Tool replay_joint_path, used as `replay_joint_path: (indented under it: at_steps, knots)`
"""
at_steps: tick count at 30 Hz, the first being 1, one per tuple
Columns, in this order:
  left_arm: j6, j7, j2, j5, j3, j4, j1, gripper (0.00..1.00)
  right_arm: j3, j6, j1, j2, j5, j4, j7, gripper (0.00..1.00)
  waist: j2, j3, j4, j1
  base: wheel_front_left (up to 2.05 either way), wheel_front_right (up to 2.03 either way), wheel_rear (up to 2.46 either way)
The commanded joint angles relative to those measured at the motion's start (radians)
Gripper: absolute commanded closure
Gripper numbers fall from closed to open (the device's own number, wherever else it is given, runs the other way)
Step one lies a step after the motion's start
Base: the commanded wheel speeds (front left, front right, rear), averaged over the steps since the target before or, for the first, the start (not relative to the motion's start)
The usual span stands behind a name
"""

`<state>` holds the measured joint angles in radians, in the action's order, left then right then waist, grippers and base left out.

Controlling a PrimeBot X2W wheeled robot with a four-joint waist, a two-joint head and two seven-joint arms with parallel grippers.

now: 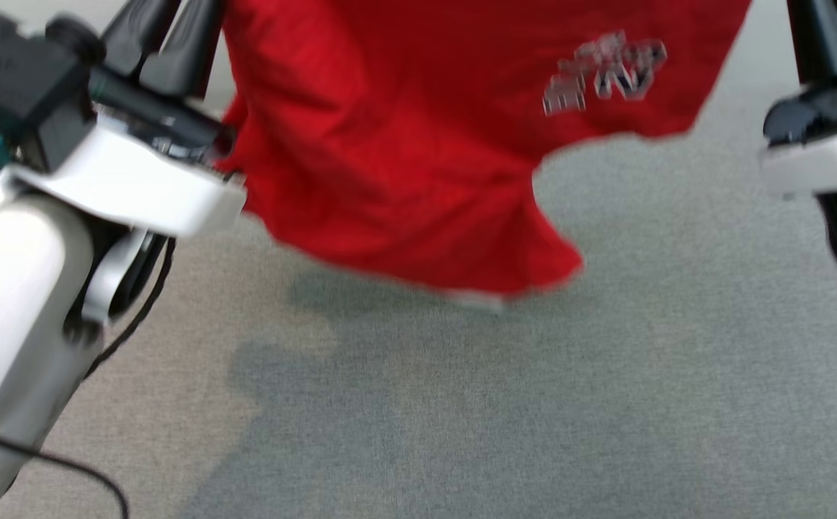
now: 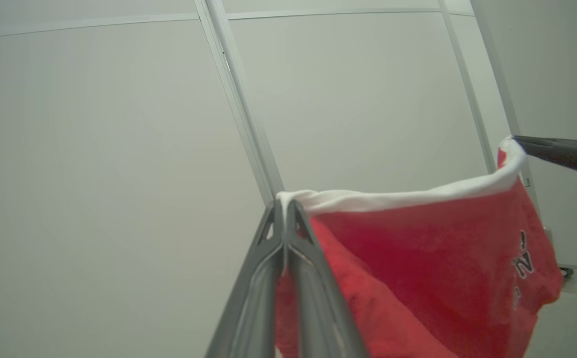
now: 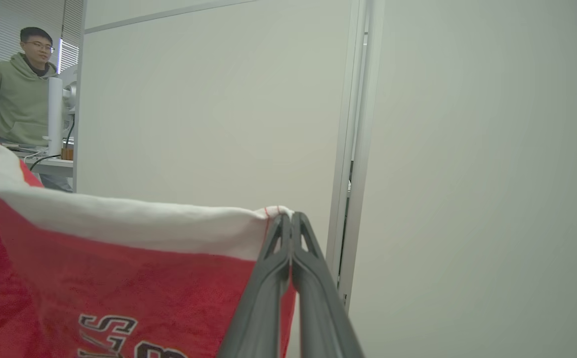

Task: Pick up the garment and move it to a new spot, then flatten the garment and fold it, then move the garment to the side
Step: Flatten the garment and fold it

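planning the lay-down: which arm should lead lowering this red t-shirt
Left, probably: left gripper and right gripper both pinch the red T-shirt by its white edge, but its bulk hangs lower leftward.

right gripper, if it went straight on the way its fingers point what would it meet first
Past the garment edge it grips, probably the pale wall panel beside the metal post; depth is unclear.

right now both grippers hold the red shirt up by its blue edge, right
Not blue: the edge is white. The wrist views show the left gripper and right gripper each pinching the garment by that white edge, holding it up.
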<state>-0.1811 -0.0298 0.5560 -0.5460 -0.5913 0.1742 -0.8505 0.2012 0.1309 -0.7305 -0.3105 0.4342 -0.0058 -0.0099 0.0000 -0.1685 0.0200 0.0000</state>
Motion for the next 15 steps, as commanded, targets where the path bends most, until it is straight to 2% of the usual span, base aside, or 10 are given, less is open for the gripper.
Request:
replay_joint_path:
  at_steps: [1, 5, 11, 15]
  knots:
    - [0.025, -0.024, -0.035, -0.007, -0.003, -0.054, -0.063, 1.00, 0.014, 0.000, -0.064, 0.002, 0.010, 0.049, -0.014, 1.00, 0.0000, -0.062, -0.007, 0.0000, 0.00, 0.00, 0.00]
    - [0.062, -0.058, -0.086, -0.016, 0.002, -0.159, -0.155, 1.00, 0.045, 0.000, -0.170, 0.009, 0.020, 0.129, -0.029, 1.00, 0.0000, -0.114, -0.012, 0.0000, 0.00, 0.00, 0.00]
    - [0.134, -0.157, -0.202, -0.030, 0.015, -0.450, -0.352, 1.00, 0.122, 0.000, -0.403, 0.047, 0.030, 0.345, -0.096, 1.00, 0.0000, -0.200, -0.024, 0.0000, 0.00, 0.00, 0.00]
    - [0.167, -0.208, -0.267, -0.030, 0.033, -0.646, -0.457, 1.00, 0.159, 0.000, -0.547, 0.085, 0.043, 0.504, -0.168, 1.00, 0.0000, -0.232, -0.026, 0.0000, 0.00, 0.00, 0.00]
